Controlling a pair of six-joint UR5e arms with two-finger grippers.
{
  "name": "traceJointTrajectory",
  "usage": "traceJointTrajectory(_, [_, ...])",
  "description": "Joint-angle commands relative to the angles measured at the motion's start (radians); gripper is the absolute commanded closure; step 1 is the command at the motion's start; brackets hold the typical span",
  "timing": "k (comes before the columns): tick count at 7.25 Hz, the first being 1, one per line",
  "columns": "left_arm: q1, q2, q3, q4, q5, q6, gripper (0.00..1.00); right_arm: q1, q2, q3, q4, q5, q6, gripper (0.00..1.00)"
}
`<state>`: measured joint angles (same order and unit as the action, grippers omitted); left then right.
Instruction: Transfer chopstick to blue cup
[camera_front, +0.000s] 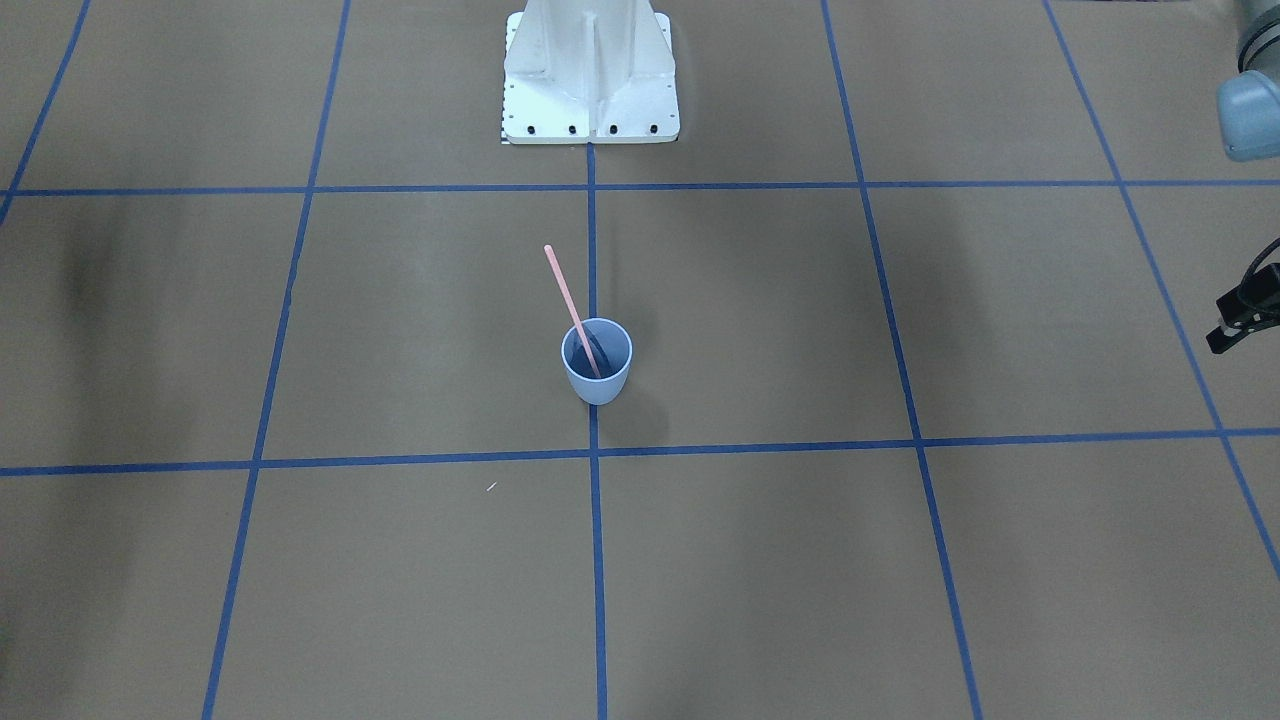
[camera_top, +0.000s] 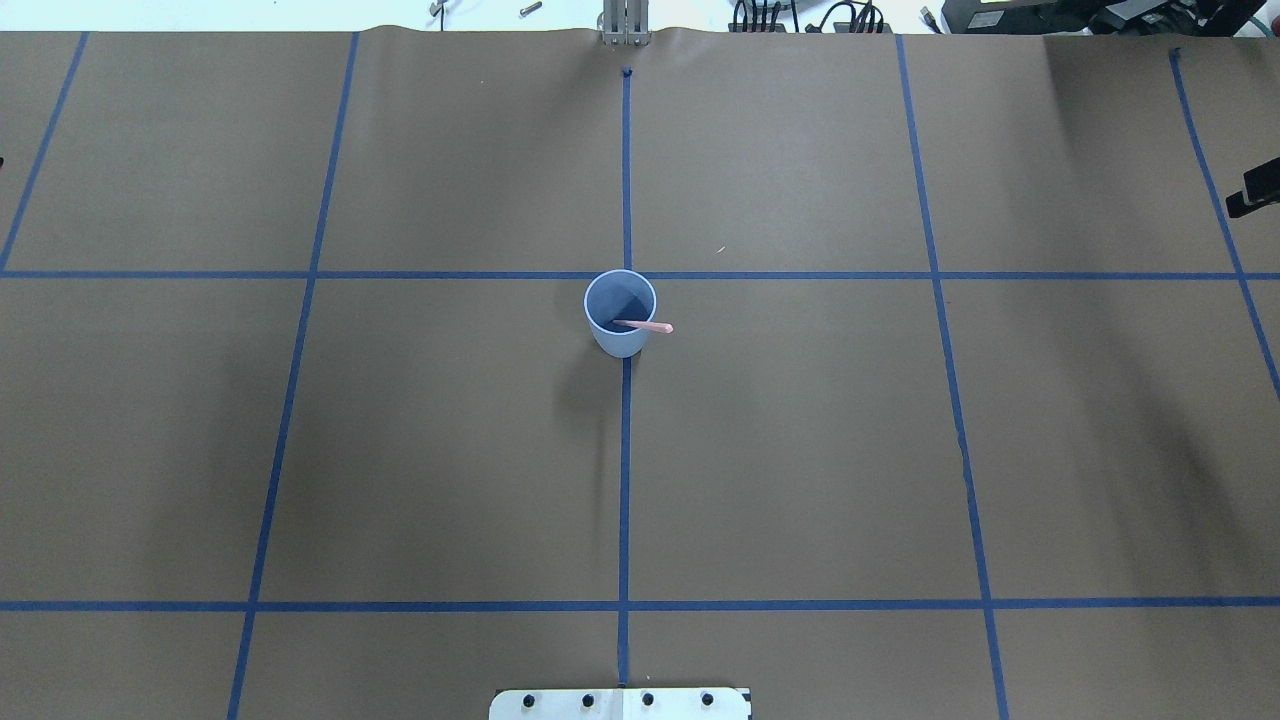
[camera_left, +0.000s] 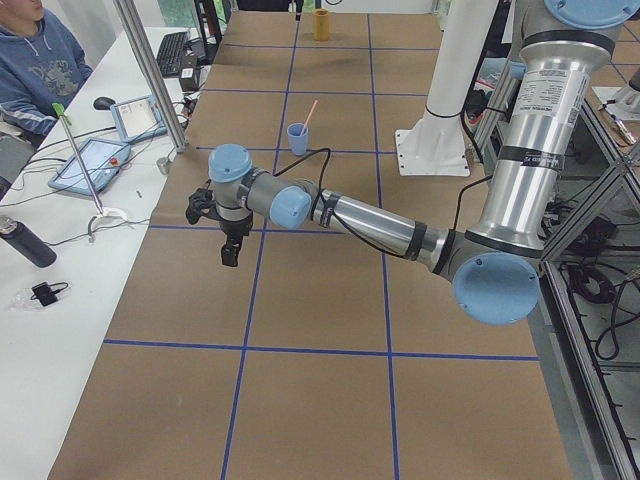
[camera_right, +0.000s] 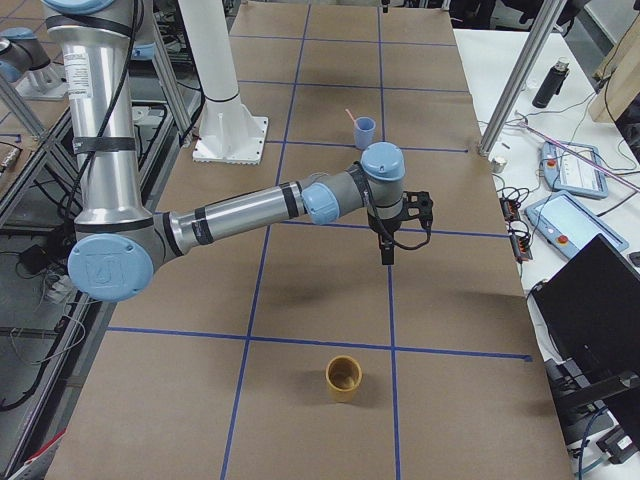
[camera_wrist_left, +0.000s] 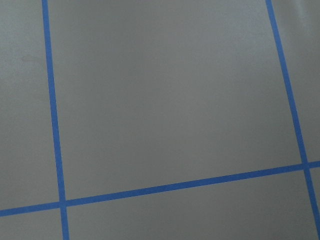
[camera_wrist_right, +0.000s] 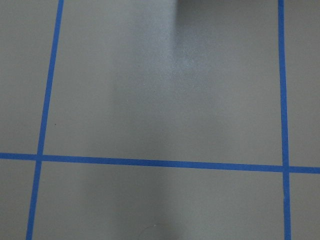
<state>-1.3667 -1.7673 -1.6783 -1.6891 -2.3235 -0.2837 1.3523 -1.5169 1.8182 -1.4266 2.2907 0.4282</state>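
Since the pink chopstick (camera_front: 565, 290) is already sitting in the blue cup (camera_front: 597, 385), lower end down inside and shaft leaning over the rim toward 3 o'clock in the overhead view, the transfer is looking done. The step in hand is reading as parking the arms.

The cup is standing upright at the middle of the worktop (camera_top: 800, 450), on the centre tape line. The left arm (camera_left: 350, 218) is hanging out at the 9 o'clock side and the right arm (camera_right: 240, 212) at 3 o'clock, both well apart from the cup. Left jaws and right jaws are pointing down over bare worktop. Only slivers are showing at the frame edges, so released or clenched: cannot tell. Nothing is showing between them.

To do this well, any move should be going up and outward, never across the centre. The tall shaft is acting as a lever, so one brush is probably tipping the cup. A yellow cup (camera_right: 343, 378) is sitting far off on the right side.
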Motion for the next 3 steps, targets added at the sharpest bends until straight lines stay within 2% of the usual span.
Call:
traceJointTrajectory(1, [0.0,0.005,-0.006,-0.006,0.0,0.0,0.02,0.001,0.001,-0.004,0.0,0.001,-0.002,0.0])
traceJointTrajectory(3, [0.0,0.005,-0.012,-0.006,0.0,-0.002,0.02,0.001,-0.011,-0.005,0.0,0.003,-0.003,0.0])
